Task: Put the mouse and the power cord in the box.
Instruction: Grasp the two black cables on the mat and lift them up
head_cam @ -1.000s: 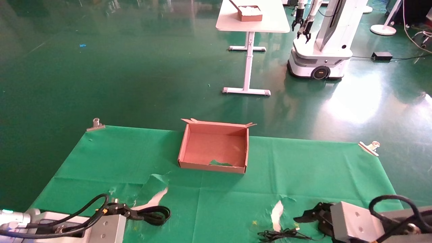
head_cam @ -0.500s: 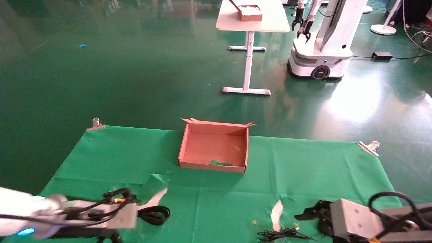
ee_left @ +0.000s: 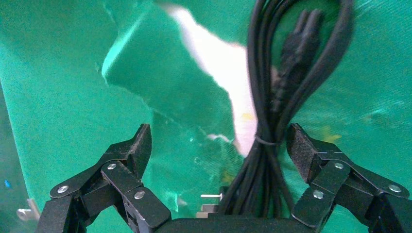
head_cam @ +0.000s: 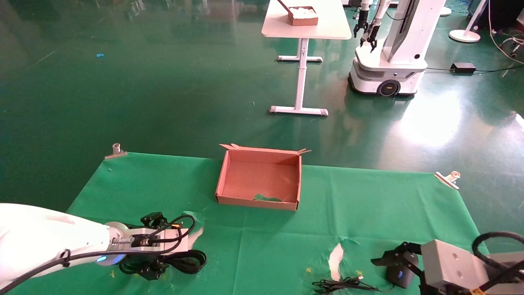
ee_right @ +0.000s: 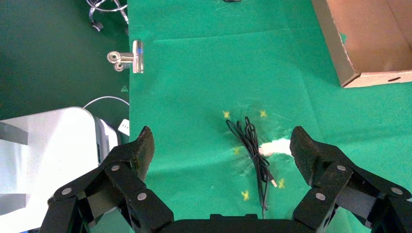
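The power cord [head_cam: 186, 260] lies coiled on the green cloth at the front left. My left gripper [ee_left: 218, 141] hangs over its near end, open. The cord's bundle [ee_left: 272, 155] runs between the fingers, close to one pad [ee_left: 301, 150], and is not clamped. The mouse [head_cam: 399, 272], black with a blue light, sits at the front right, under the tips of my open right gripper [ee_right: 221, 145]. Its thin bundled wire [ee_right: 252, 145] stretches out on the cloth; the right wrist view does not show the mouse itself. The brown box [head_cam: 221, 180] stands open at the cloth's far middle.
Torn cloth shows white patches [head_cam: 192, 238] beside the cord and another [head_cam: 335, 257] near the mouse wire. Metal clips [head_cam: 116, 150] [head_cam: 448, 178] hold the far corners. Beyond the table are a white desk [head_cam: 305, 24] and another robot [head_cam: 389, 61].
My left arm swung in from the left edge and now has its open gripper over the cord's end. The right gripper drew back slightly to the right, uncovering the mouse.
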